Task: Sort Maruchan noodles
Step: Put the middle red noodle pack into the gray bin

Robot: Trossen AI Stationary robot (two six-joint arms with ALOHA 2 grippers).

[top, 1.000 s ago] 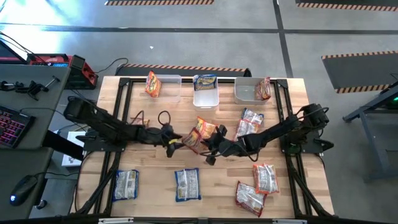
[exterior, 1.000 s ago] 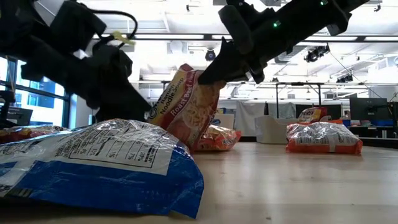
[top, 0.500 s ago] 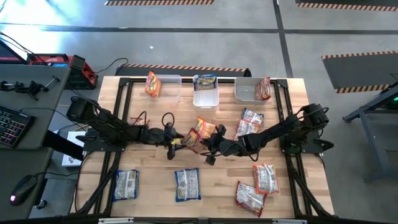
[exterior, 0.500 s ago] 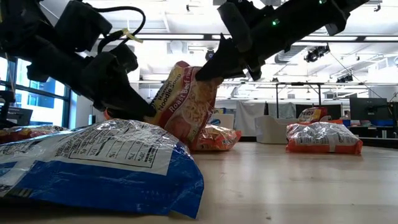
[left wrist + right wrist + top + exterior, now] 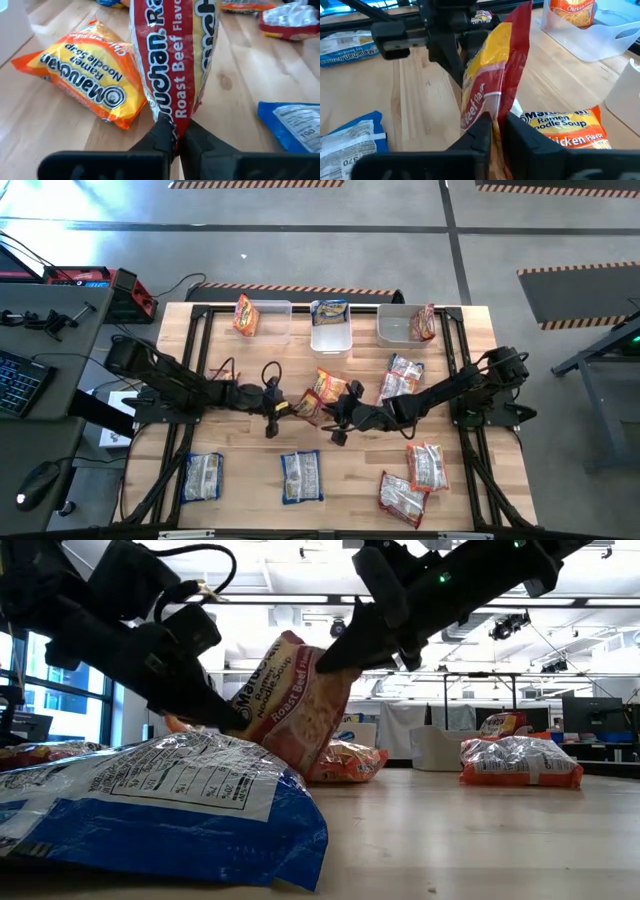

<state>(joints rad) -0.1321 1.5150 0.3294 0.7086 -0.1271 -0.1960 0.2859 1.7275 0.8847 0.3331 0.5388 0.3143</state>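
Roast-beef packet (image 5: 295,705) was pinched by left gripper (image 5: 173,131) and right gripper (image 5: 495,122); right should be released only once left's hold is firm.

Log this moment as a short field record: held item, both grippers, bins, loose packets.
held item: roast beef packet, upright above the table, gripped at opposite edges by both grippers
left gripper: shut on the packet's edge
right gripper: pinching the other edge
below it: orange chicken packet lying flat
bins: three at the far edge, a packet in each
loose packets: blue ones near-left, red-and-white ones on the right
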